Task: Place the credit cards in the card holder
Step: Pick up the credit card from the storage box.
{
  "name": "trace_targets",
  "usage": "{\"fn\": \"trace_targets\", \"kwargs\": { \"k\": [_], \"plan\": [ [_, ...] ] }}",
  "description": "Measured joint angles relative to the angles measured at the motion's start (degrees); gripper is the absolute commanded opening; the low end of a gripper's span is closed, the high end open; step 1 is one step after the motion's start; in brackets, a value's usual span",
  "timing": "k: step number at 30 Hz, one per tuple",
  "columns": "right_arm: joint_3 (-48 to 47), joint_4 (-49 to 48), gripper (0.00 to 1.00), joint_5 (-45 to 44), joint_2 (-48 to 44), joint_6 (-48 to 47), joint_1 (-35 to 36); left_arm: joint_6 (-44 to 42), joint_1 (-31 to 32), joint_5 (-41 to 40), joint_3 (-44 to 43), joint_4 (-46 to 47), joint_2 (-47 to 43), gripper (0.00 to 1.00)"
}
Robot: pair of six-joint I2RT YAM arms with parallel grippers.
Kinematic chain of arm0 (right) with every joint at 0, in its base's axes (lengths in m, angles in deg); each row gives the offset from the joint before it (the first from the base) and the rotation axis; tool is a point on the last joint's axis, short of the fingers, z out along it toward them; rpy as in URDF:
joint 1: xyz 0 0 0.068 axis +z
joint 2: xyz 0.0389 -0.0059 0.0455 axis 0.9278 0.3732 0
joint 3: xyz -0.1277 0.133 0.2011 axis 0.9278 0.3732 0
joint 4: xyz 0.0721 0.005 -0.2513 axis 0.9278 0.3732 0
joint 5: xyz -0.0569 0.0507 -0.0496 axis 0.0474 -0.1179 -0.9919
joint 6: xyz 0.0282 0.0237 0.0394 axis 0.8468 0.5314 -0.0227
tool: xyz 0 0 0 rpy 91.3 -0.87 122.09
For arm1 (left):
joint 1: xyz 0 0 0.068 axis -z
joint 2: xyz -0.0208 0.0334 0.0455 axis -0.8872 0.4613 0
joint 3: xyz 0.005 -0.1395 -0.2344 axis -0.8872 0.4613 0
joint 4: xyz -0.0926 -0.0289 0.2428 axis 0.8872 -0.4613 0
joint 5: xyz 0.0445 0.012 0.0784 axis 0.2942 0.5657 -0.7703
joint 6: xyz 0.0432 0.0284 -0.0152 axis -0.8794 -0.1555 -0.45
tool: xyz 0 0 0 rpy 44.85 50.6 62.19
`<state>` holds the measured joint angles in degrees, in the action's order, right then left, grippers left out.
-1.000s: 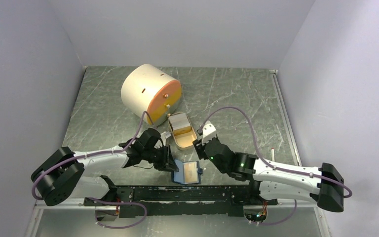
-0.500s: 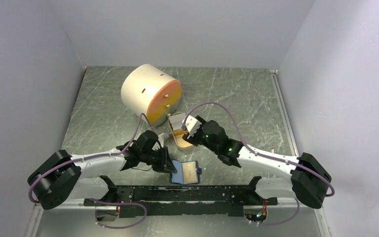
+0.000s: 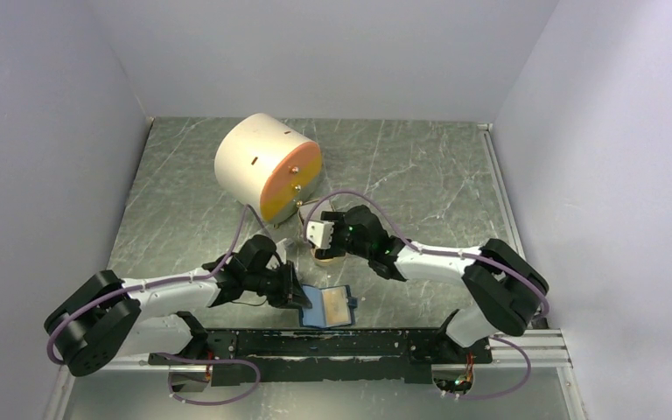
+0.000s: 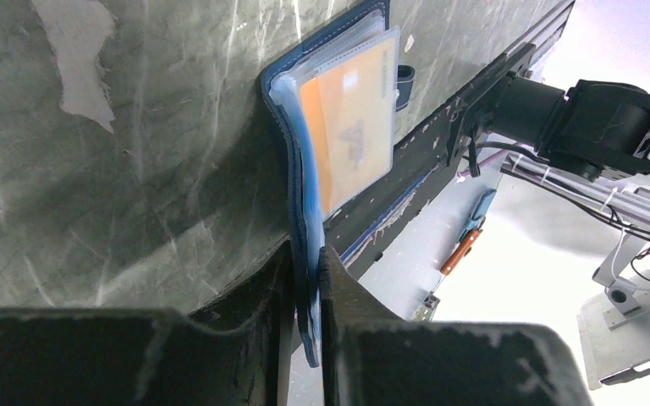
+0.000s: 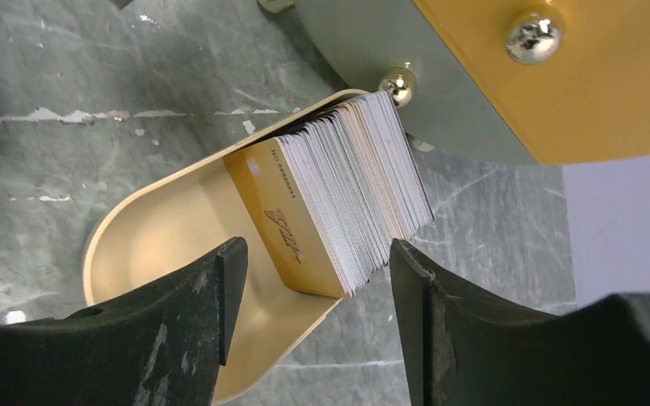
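Light even and soft, shadows faint. My near fingers (image 5: 161,338) are blurry; left wrist background blows out white.

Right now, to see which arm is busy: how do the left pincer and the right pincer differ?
The left pincer is shut on one edge of the card holder; the right pincer is open, approaching the credit cards in the tan dish with nothing between its fingers. The left pincer is near the front edge of the table; the right pincer is farther back. Both have black fingers.
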<state>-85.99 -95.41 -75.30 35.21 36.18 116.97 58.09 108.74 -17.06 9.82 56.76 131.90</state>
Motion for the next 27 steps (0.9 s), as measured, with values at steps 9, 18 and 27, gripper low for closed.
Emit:
{"fn": "trace_targets", "kwargs": {
  "k": [9, 18, 27],
  "plan": [
    [-3.7, -0.1, 0.66, 3.8, 7.5, -8.7, -1.6, -0.1, 0.0, 0.0, 0.0, -0.4, -0.6, 0.19],
    [-5.1, -1.2, 0.64, 2.3, 11.2, -12.8, -1.6, -0.1, -0.1, 0.0, 0.0, -0.9, -0.7, 0.18],
    [-5.0, -2.7, 0.55, 0.3, 11.4, -13.6, -1.6, -0.1, -0.3, 0.0, 0.0, -1.0, -1.0, 0.18]
  ]
}}
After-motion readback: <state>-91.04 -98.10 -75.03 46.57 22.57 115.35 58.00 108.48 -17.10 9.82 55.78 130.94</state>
